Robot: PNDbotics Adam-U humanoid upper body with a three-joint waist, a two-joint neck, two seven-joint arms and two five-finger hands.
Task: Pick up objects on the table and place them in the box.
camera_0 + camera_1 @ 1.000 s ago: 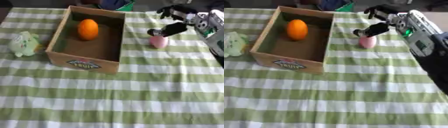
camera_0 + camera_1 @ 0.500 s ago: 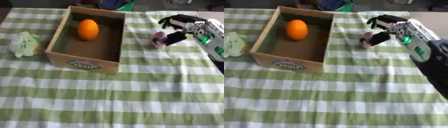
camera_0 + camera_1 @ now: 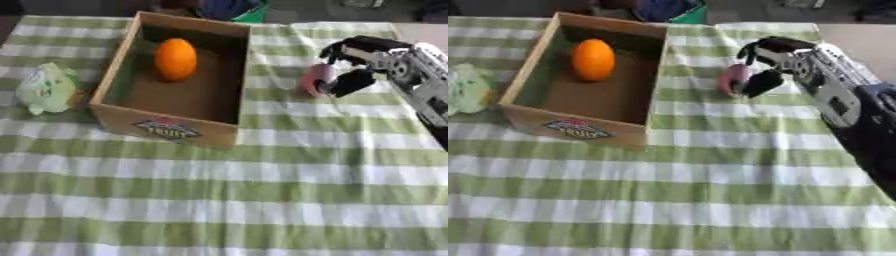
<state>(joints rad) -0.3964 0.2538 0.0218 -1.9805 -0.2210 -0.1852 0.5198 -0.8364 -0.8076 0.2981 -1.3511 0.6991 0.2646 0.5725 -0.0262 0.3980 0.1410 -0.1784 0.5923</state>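
A cardboard box stands on the green checked cloth, with an orange lying in its far half. My right hand comes in from the right and is open at a small pink object, just right of the box and level with its far half. A pale green soft toy lies on the cloth left of the box. My left hand shows in neither view.
A blue and green thing sits beyond the box at the table's far edge. My right forearm runs along the right side. Checked cloth stretches across the near half of the table.
My right hand has come down to the pink object, still open. The pink object, box, orange and green toy have stayed put.
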